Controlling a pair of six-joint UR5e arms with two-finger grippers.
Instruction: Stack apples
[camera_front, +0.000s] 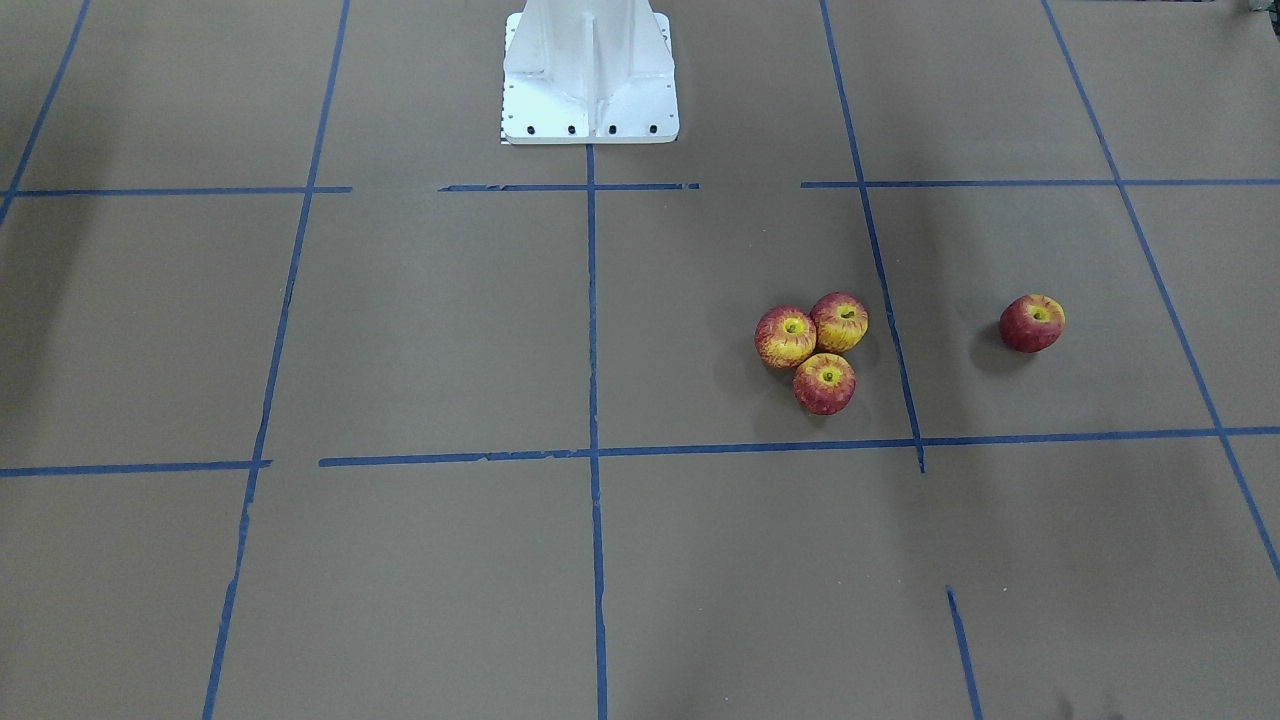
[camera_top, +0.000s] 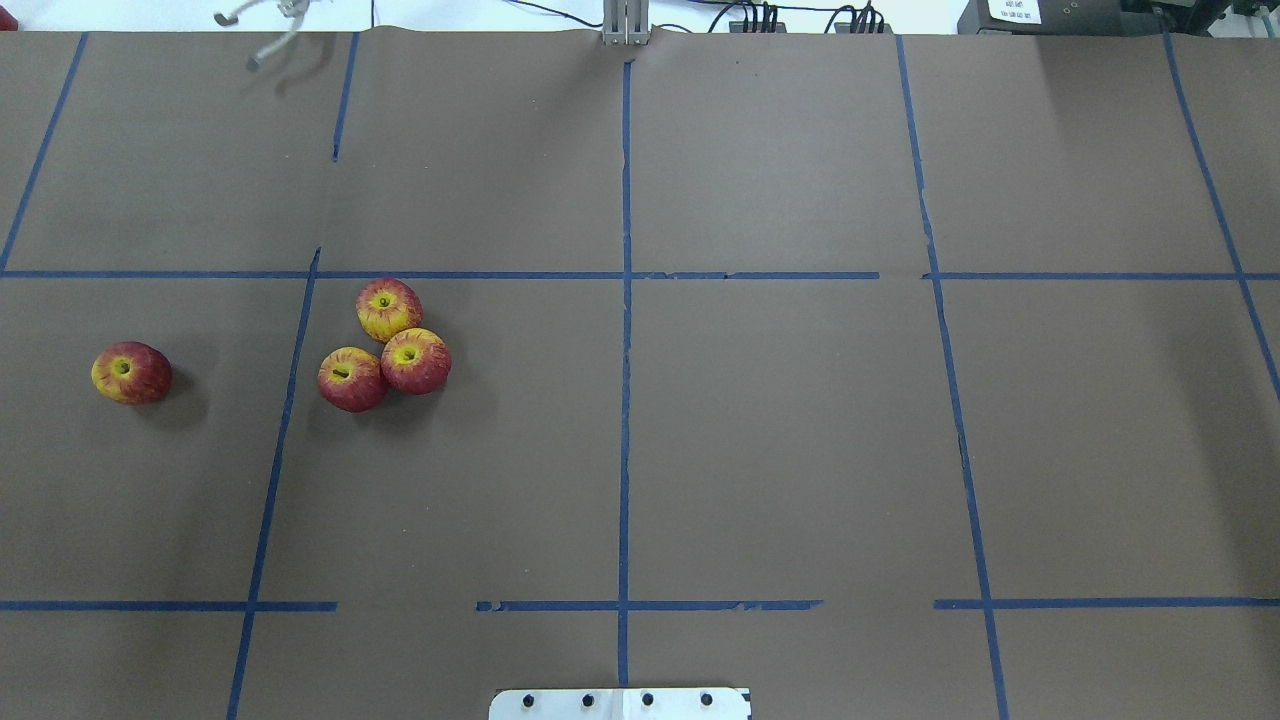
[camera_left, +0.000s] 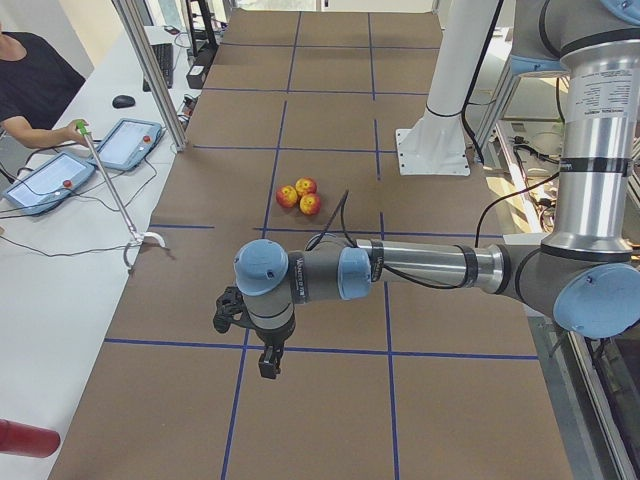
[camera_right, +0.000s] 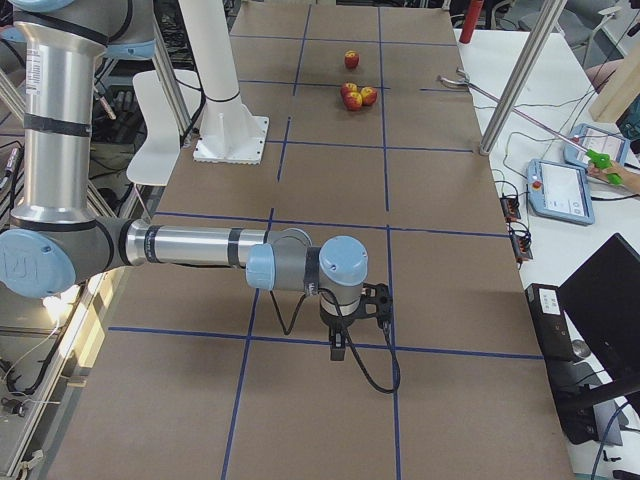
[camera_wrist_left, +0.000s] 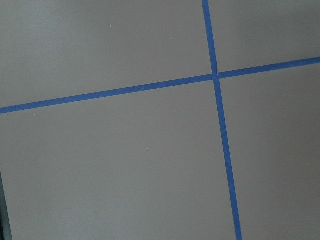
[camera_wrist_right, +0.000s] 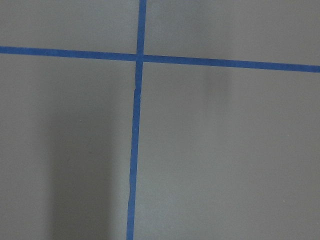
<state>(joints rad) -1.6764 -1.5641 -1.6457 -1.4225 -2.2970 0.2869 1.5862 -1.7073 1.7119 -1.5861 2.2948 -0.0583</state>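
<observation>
Three apples touch in a cluster on the brown table (camera_top: 800, 450): one far (camera_top: 388, 308), one near-left (camera_top: 351, 379), one near-right (camera_top: 415, 360). A fourth apple (camera_top: 131, 372) lies alone further left. In the front-facing view the cluster (camera_front: 824, 383) lies left of the lone apple (camera_front: 1031, 322). My left gripper (camera_left: 268, 364) hangs above the table's left end, away from the cluster (camera_left: 300, 196). My right gripper (camera_right: 337, 346) hangs above the table's right end, far from the apples (camera_right: 355, 97). I cannot tell whether either gripper is open or shut. Both wrist views show only bare paper and tape.
The robot's white base (camera_front: 590, 95) stands at the near middle edge (camera_top: 620, 703). Blue tape lines grid the table. An operator holds a hooked stick (camera_left: 120, 205) at the far edge (camera_top: 265, 45). Tablets (camera_left: 128, 140) lie on the side table.
</observation>
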